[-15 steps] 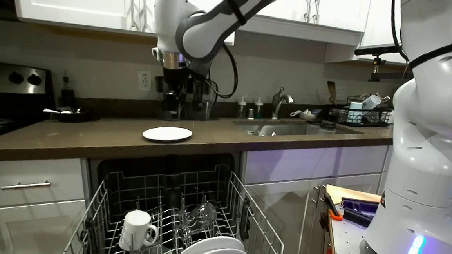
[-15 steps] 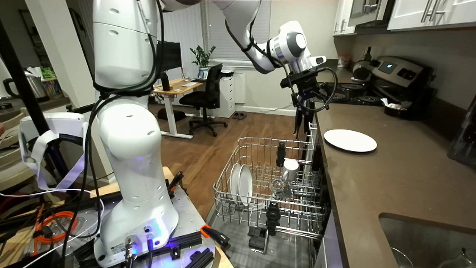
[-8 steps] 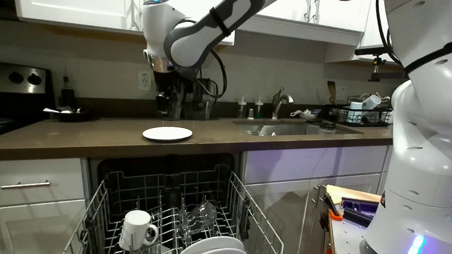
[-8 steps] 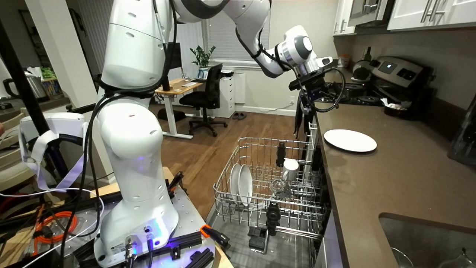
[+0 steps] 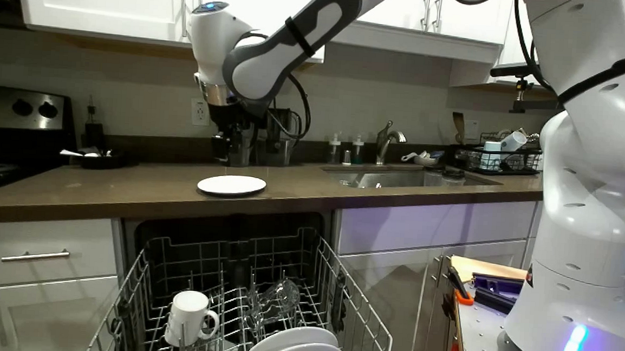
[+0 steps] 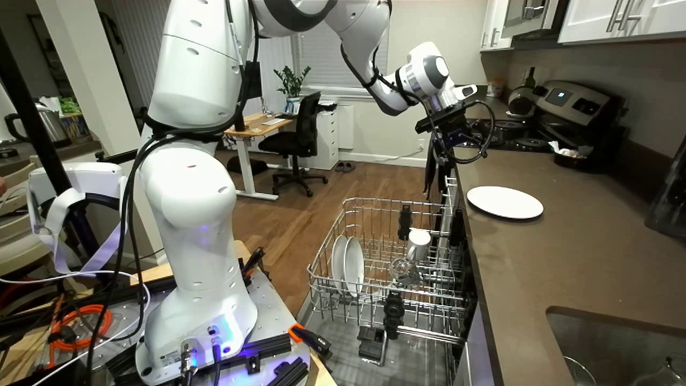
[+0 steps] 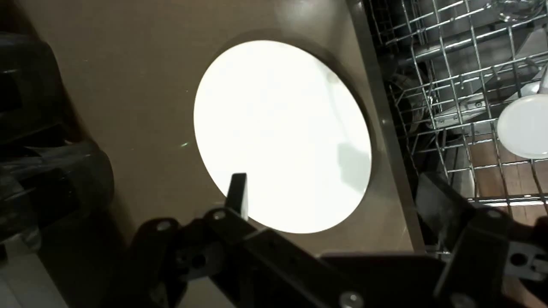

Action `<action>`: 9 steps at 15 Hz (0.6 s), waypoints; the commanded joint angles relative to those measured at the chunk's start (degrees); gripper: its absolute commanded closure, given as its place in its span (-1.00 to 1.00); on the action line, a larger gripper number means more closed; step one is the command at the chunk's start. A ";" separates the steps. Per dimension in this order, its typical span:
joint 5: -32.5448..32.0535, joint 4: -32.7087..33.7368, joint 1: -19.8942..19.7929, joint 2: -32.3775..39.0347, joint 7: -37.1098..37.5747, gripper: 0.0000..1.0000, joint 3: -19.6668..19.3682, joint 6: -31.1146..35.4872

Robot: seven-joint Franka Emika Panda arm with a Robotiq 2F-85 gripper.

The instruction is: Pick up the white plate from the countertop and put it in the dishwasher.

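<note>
The white plate (image 5: 230, 184) lies flat on the brown countertop (image 5: 127, 191), close to its front edge above the dishwasher. It also shows in an exterior view (image 6: 505, 202) and in the wrist view (image 7: 278, 128). The dishwasher rack (image 6: 375, 200) is pulled out below the counter; its wires also show in the wrist view (image 7: 454, 79). My gripper (image 7: 334, 184) is open and empty, raised above the counter. In the wrist view one finger overlaps the plate's lower left rim; the other lies past the counter edge, over the rack. In an exterior view the dark gripper (image 5: 222, 148) appears above the plate.
The rack holds a white mug (image 5: 189, 317), a clear glass (image 5: 280, 298) and two upright plates (image 6: 353, 265). Dark containers (image 7: 72, 184) stand at the back of the counter near the gripper. A black pan (image 5: 102, 160), the stove (image 5: 16, 141) and a sink (image 5: 394, 178) flank the area.
My arm has moved outward from its base, toward the stove side, and the gripper has tilted somewhat. The motion is smaller in the last half second. The plate and rack have not moved.
</note>
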 commanded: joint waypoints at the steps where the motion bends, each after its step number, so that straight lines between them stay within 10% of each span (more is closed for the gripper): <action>1: -4.04 0.38 2.24 1.04 5.44 -1.00 -1.19 0.30; 9: -15.68 6.12 4.78 9.03 19.74 -1.00 -2.95 -3.06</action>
